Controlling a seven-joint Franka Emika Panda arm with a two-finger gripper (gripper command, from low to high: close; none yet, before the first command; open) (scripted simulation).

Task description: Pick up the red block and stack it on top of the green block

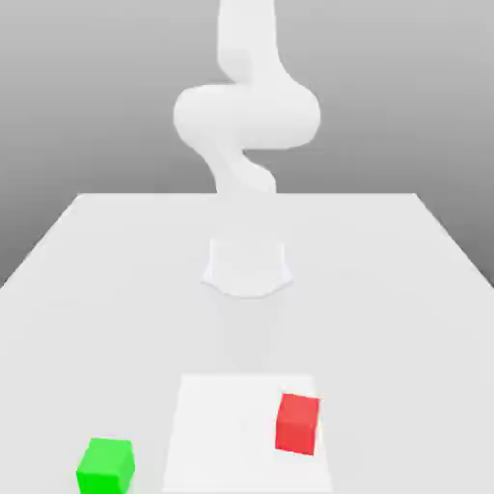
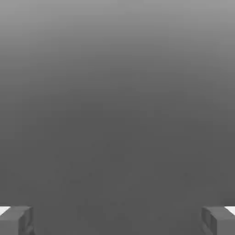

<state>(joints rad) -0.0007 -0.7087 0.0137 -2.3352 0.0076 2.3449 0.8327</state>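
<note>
Red block (image 1: pixel 297 423) and green block (image 1: pixel 105 466) on the white desk (image 1: pixel 96 270).
In the exterior view the red one lies toward the right, well apart from the green one at the left, both near the front edge. In the hand view the tool (image 2: pixel 117 219) is spread wide, its fingertips (image 2: pixel 16 219) holding nothing.

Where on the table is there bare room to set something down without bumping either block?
The white table is bare across its far and middle stretch, on both sides of the white arm base. Near the front edge it is tighter: the green cube sits toward the exterior view's left and the red cube toward its right, apart, with a bare strip between them.
</note>
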